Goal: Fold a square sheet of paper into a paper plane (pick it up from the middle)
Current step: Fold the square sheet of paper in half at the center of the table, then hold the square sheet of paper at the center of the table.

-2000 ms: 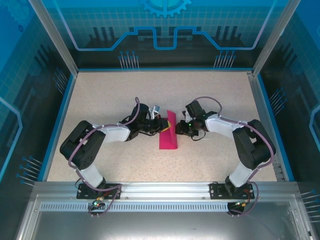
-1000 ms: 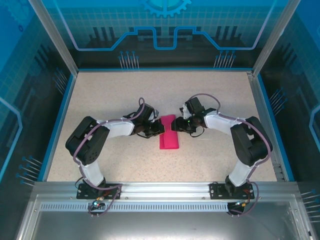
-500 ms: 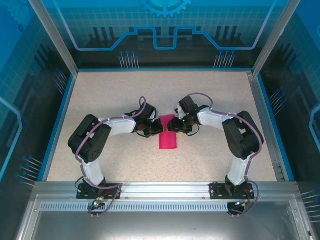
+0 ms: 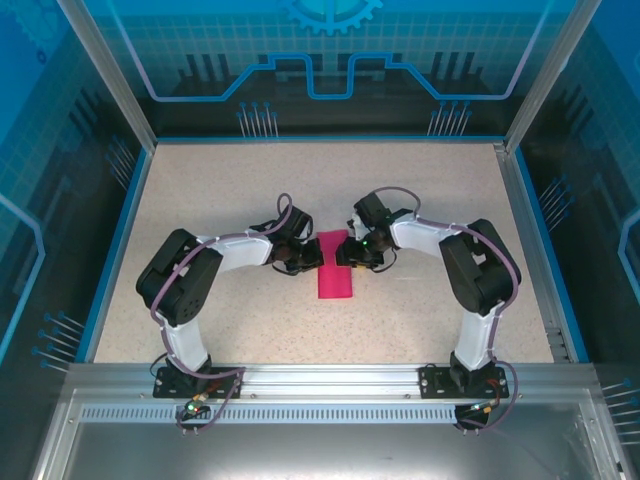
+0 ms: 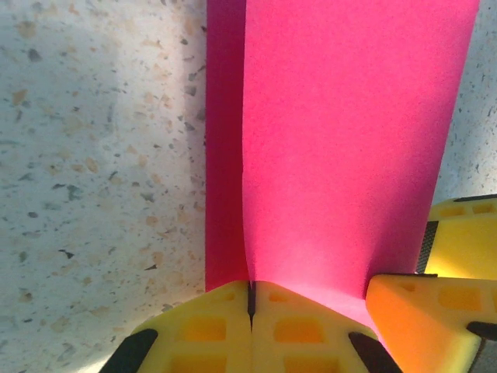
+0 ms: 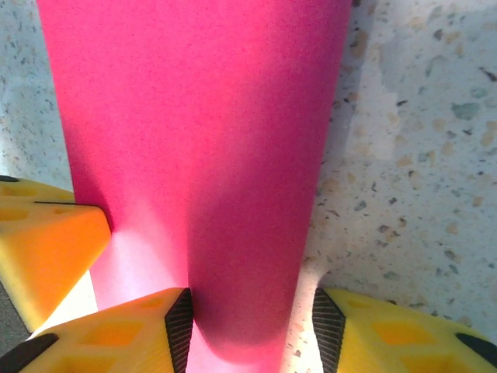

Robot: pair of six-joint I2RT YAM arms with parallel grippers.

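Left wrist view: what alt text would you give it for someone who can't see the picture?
A folded sheet of magenta-pink paper lies on a speckled table, its lower layer showing as a strip on the left. Below, the yellow left gripper is shut at the paper's near edge, and the right gripper's finger sits at its lower right.

Left wrist: square sheet of paper [image 5: 349, 140] runs off frame at 12 o'clock; left gripper [image 5: 250, 291] cropped at 6. Right wrist: right gripper [image 6: 252, 311] cropped at 6, paper's near end blurred. Overhead: jaws too small to read.
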